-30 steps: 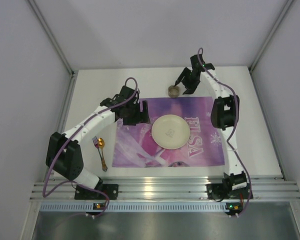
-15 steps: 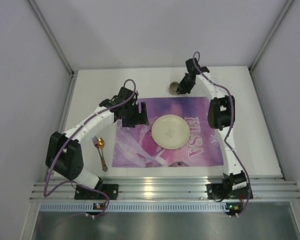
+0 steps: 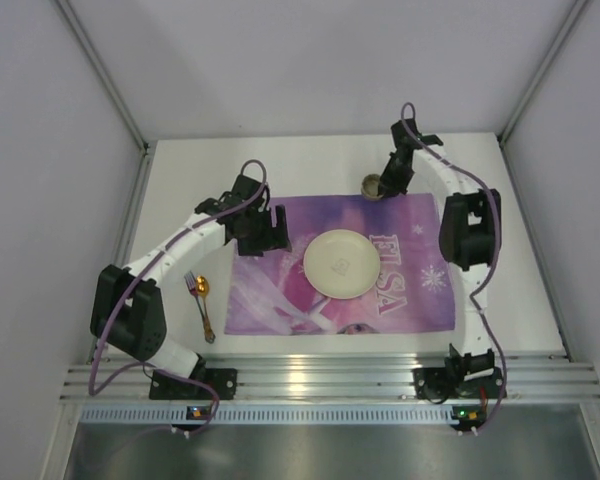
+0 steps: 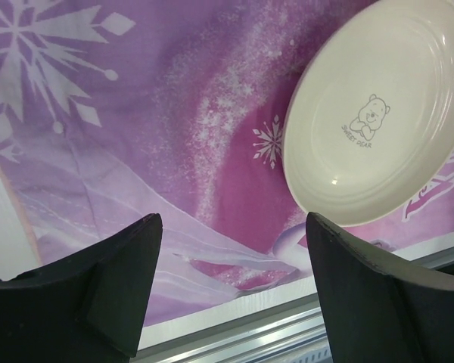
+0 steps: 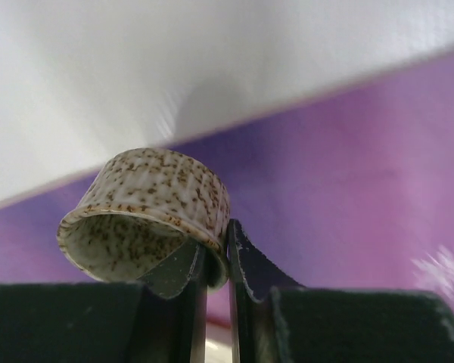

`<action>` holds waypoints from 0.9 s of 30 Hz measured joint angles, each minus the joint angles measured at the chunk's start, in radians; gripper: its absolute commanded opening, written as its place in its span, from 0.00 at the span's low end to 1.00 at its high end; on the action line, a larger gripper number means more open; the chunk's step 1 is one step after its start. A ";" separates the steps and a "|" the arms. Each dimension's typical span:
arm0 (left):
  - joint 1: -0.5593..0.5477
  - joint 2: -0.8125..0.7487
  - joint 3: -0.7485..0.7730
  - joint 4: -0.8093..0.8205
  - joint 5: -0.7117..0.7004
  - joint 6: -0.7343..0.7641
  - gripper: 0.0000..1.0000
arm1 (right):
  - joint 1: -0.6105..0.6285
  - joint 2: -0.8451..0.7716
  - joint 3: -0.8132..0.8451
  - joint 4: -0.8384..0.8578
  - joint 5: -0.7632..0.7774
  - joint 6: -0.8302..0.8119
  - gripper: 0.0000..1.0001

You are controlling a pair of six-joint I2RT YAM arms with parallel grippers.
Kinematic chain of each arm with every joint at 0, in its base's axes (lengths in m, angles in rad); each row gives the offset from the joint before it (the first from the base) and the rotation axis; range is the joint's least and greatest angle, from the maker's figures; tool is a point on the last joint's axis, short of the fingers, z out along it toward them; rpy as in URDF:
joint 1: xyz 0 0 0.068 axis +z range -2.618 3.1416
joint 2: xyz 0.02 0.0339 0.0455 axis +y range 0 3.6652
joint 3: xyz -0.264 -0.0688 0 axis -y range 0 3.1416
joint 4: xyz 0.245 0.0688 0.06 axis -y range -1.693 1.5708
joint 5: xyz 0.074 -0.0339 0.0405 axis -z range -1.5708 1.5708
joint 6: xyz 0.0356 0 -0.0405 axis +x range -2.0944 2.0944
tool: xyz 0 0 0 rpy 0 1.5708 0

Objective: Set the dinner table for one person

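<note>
From where I'm standing the job looks roughly half done: the plate point(image 3: 341, 263) is sitting mid-placemat point(image 3: 280, 290) on the white dinner table point(image 3: 180, 190), while the cutlery point(image 3: 202, 305) is lying off the mat's left edge, waiting to be laid out. The right claw point(image 5: 216, 261) is pinching the rim of a small speckled cup point(image 5: 147, 212), holding it tilted at the mat's far edge with the tabletop lying just beneath. The left claw point(image 4: 231, 227) is hovering spread wide and empty over the mat, beside the plate.
</note>
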 measured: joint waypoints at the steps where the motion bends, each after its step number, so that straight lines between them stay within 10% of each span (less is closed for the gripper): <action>1: 0.008 -0.003 0.000 -0.003 -0.002 0.000 0.82 | -0.008 -0.061 -0.070 0.000 0.024 -0.026 0.00; 9: 0.072 -0.073 0.000 -0.045 -0.039 -0.011 0.84 | -0.077 -0.535 -0.548 0.027 0.134 -0.146 0.00; 22: 0.085 -0.250 -0.019 -0.181 -0.132 -0.092 0.86 | -0.123 -0.399 -0.687 0.135 0.042 -0.203 0.00; 24: 0.117 -0.291 -0.042 -0.209 -0.147 -0.107 0.86 | -0.123 -0.399 -0.690 0.150 0.036 -0.206 0.18; 25: 0.136 -0.311 -0.057 -0.220 -0.155 -0.114 0.86 | -0.123 -0.399 -0.691 0.153 0.034 -0.207 0.51; 27: 0.179 -0.347 -0.092 -0.246 -0.171 -0.134 0.86 | -0.123 -0.400 -0.698 0.165 0.027 -0.207 0.74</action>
